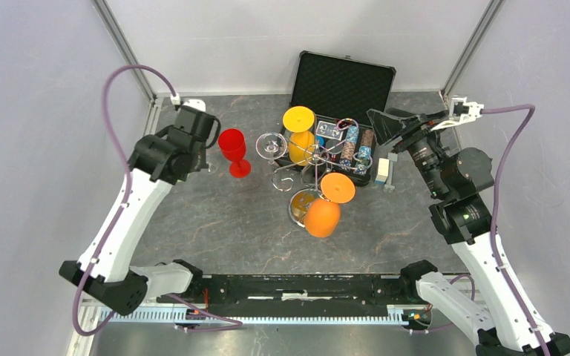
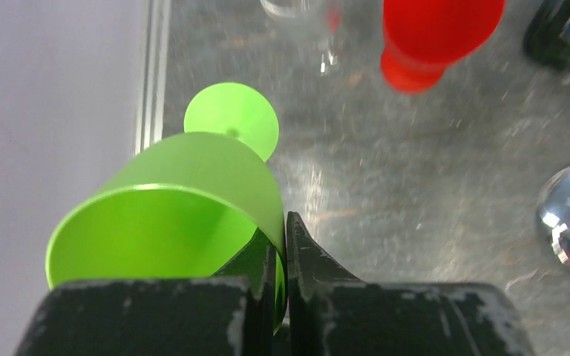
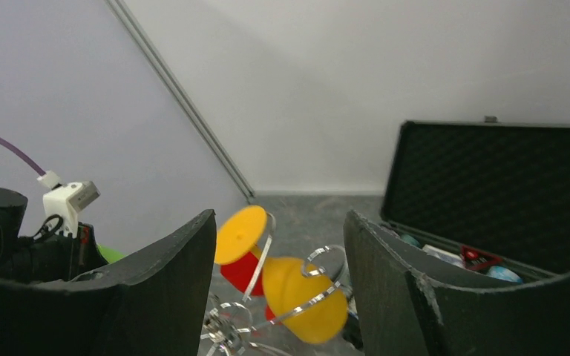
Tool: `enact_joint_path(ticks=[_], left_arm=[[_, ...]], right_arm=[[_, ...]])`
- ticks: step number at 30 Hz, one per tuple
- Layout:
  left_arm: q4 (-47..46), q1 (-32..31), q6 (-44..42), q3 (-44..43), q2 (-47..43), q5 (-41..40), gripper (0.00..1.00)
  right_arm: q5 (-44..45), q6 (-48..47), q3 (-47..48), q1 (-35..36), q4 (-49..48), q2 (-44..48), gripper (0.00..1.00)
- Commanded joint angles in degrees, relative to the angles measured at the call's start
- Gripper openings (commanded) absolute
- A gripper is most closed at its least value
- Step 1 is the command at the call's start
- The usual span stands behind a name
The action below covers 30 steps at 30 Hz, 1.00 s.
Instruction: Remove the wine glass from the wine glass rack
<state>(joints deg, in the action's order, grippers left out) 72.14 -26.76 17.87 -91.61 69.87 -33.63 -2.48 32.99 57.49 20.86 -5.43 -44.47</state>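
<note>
Slippage threatens, as the left gripper [image 2: 283, 239] pinches just the rim of the green glass [image 2: 171, 215] at its view's lower left, well off the rack [image 1: 318, 162] at top-view centre, while the right gripper [image 3: 280, 224] gapes empty.

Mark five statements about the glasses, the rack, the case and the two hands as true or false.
1. The left hand is shut on the wall of the green wine glass. True.
2. The red wine glass hangs from the wine glass rack. False: it stands upright on the table, left of the rack.
3. The right hand is open and holds nothing. True.
4. The black case is closed. False: its lid stands open.
5. The yellow wine glass sits in the rack's wire loops. True.
</note>
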Motion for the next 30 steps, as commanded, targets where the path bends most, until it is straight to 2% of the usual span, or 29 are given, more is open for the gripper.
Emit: enact_joint_path(ticks=[1, 4, 8, 14, 17, 20, 23, 27, 30], left_arm=[[-0.50, 0.33, -2.19, 7.77, 0.66, 2.72, 0.02], [-4.80, 2.40, -2.74, 13.71, -0.15, 7.58, 0.02], [-10.34, 5.43, -1.55, 18.76, -0.77, 13.23, 0.02], [-15.72, 11.30, -0.44, 22.18, 1.75, 19.57, 0.02], [-17.83, 13.06, 0.70, 22.79, 3.26, 19.65, 0.02], [-19.22, 14.03, 1.38, 21.90, 5.83, 20.94, 0.02], [-19.39, 14.52, 1.29, 20.46, 8.12, 23.90, 0.02], [-19.32, 14.71, 1.42, 20.63, 9.86, 23.13, 0.04], [-19.20, 14.90, 1.47, 21.04, 10.41, 22.09, 0.15]], right_arm=[[0.08, -8.05, 6.24, -0.21, 11.46, 0.08, 0.69], [0.07, -11.23, 8.92, -0.25, 15.51, 1.05, 0.71], [0.46, -14.50, 7.58, -0.21, 16.08, 4.19, 0.71], [0.12, -16.07, 7.81, -0.22, 19.37, 6.14, 0.74], [-0.82, -15.97, 8.40, -0.21, 21.64, 6.56, 0.75], [-4.37, -16.19, 8.84, -0.21, 23.99, 6.33, 0.75], [-13.14, -16.90, 11.88, -0.21, 27.79, 3.90, 0.76], [-21.05, -16.17, 15.10, -0.21, 33.10, 1.09, 0.76], [-21.50, -15.50, 15.29, -0.21, 34.68, 1.03, 0.76]])
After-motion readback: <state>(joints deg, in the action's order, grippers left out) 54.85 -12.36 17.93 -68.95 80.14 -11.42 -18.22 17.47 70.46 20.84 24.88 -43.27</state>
